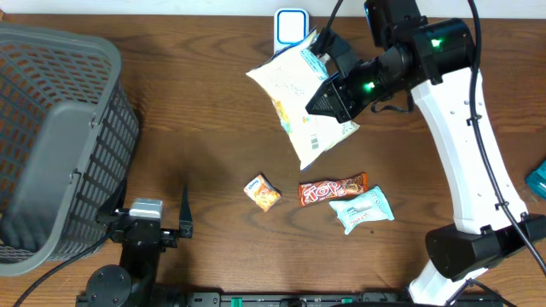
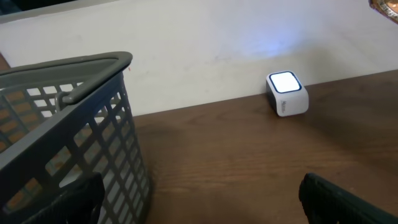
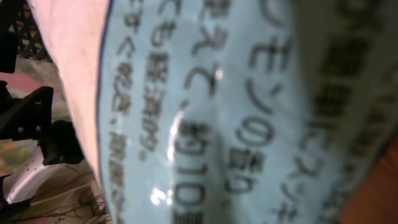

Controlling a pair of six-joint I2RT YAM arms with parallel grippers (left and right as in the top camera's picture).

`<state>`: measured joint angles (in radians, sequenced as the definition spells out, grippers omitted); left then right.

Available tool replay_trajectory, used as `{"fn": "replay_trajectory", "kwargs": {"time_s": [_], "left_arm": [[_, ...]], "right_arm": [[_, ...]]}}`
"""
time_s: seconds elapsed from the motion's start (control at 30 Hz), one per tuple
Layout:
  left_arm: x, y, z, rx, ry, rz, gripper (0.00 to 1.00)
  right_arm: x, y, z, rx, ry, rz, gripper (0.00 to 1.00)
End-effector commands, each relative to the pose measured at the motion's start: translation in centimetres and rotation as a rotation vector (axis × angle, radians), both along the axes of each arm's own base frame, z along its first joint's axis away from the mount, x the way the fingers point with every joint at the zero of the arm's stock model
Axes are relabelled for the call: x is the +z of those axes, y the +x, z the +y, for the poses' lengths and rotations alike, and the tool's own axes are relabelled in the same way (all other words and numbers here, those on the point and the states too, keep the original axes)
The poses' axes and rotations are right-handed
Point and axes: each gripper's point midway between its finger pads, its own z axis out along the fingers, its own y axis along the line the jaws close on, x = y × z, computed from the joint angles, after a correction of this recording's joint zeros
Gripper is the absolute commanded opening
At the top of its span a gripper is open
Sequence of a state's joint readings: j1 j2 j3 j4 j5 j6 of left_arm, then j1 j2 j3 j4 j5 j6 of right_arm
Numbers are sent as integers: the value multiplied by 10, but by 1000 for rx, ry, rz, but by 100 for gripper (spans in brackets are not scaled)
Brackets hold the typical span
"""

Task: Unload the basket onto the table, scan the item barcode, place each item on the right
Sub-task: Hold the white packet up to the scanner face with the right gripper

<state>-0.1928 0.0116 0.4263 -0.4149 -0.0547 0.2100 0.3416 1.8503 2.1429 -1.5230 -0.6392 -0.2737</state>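
Count: one bag (image 1: 294, 89), one scanner (image 1: 291, 26), one basket (image 1: 51, 136), three small snacks on the table.

The right gripper (image 1: 327, 72) is closed tight on the bag's edge and holds it above the table, just in front of the lit scanner. The left gripper (image 1: 147, 215) is fully open and empty, beside the basket.

Labels: the bar (image 1: 333, 188) reads "TOP". The bag (image 3: 236, 112) carries Japanese print on a light blue panel, mostly blurred. Writing on the candy (image 1: 263, 193) and the packet (image 1: 362, 210) is too small to read.
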Motion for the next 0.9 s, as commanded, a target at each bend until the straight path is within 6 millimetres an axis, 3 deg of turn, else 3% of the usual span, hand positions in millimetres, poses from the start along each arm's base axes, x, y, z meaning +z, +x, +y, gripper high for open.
{"fn": "replay_trajectory", "kwargs": {"time_s": [0.0,0.27,0.43,0.73,0.87], "left_arm": [[2,0,-1,-4,-6,-6,100],[2,0,-1,-4,-6,-6,100],[2,0,-1,-4,-7,-6,100],[2,0,-1,-4,-6,-6,100],[2,0,-1,-4,-6,-6,100]], "right_arm": [[4,-11,13,57,22,-4,2],[-1,-35,35,129,-67,-38,2],[0,-45,31,99,-117,-24,2],[5,-47,29,97,-113,-43,2],[0,-28,25,63,-184,-131,2]]}}
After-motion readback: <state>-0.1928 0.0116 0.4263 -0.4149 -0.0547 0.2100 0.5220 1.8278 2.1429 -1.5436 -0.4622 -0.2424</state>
